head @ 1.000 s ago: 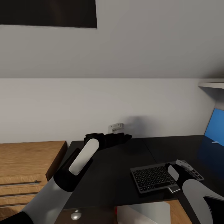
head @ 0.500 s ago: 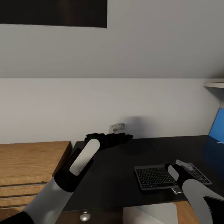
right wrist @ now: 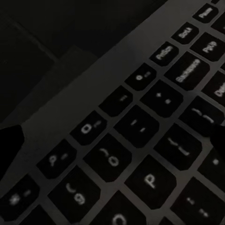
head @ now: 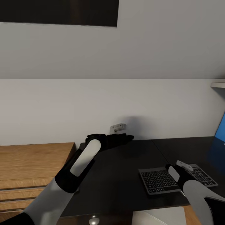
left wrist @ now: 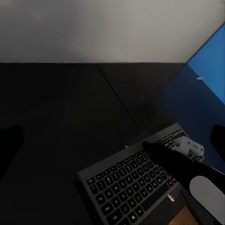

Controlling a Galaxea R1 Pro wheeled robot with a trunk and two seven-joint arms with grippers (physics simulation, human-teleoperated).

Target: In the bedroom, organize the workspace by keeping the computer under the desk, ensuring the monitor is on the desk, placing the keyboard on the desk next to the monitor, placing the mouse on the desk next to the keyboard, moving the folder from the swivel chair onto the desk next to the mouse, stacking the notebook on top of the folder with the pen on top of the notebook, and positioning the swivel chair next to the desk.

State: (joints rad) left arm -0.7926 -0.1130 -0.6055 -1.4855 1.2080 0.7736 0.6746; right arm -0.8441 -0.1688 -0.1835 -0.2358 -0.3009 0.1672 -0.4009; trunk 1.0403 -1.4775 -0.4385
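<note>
R gripper (head: 182, 165) over keyboard (head: 162, 180)

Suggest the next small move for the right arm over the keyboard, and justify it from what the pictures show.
Probably slide the keyboard farther along the desk toward the blue screen at the right edge. The right pincer sits over its far keys, close above them in the wrist view, and the keyboard is apart from the screen. Whether the pincer grips it cannot be told.
</note>
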